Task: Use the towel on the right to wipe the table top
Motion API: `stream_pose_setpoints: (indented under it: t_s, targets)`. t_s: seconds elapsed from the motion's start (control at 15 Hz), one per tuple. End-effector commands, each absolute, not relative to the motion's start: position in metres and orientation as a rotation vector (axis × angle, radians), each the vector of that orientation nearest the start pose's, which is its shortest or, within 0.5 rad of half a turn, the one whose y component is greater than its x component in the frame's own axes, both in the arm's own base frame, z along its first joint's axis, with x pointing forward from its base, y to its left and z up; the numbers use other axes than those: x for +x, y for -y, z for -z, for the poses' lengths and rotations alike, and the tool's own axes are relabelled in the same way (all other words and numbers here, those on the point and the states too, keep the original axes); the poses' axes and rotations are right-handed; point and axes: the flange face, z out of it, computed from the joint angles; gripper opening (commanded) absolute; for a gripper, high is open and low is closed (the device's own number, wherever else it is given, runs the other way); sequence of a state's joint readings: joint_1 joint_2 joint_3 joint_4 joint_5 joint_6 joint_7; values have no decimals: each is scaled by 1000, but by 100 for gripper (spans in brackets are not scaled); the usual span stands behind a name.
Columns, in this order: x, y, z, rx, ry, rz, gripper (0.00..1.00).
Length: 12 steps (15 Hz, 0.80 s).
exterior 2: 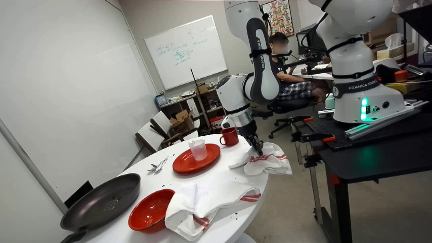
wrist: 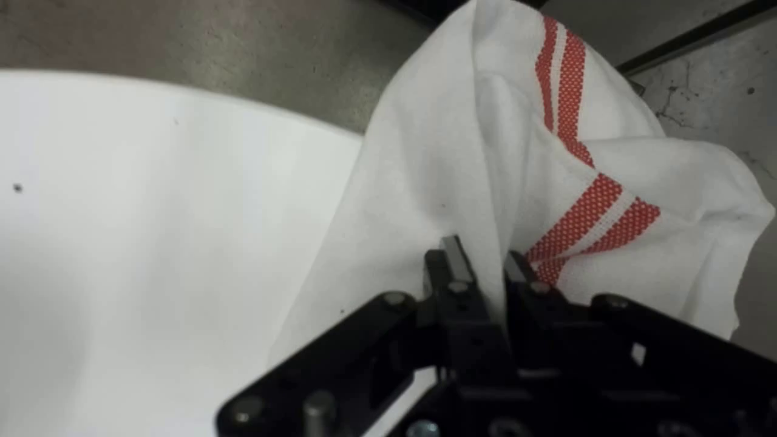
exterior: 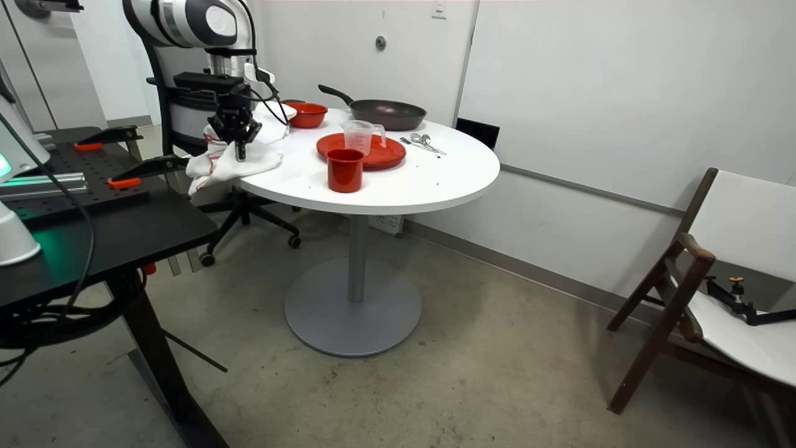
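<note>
While pinching with gripper (wrist: 482, 250) the towel (exterior 2: 270, 164), long axis left-to-right in an exterior view, shows "FRANKA EMIKA" on arm (exterior 2: 265, 81), upper centre.

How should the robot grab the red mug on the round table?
I'd probably pinch the red mug by its rim, coming straight down, clear of the handle: the mug stands upright, open at the top, and its handle sticks out sideways.
</note>
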<state>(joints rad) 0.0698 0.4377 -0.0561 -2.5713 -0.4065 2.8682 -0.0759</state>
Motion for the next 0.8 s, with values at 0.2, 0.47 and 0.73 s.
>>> stream_pose_setpoints:
  t_s: [0.2,0.47,0.73]
  targets:
    - [436,-88,-141,-2997,936,133,3]
    - [451,-96,-149,-2963,952,175,3]
    - [462,-79,-136,-2968,986,143,3]
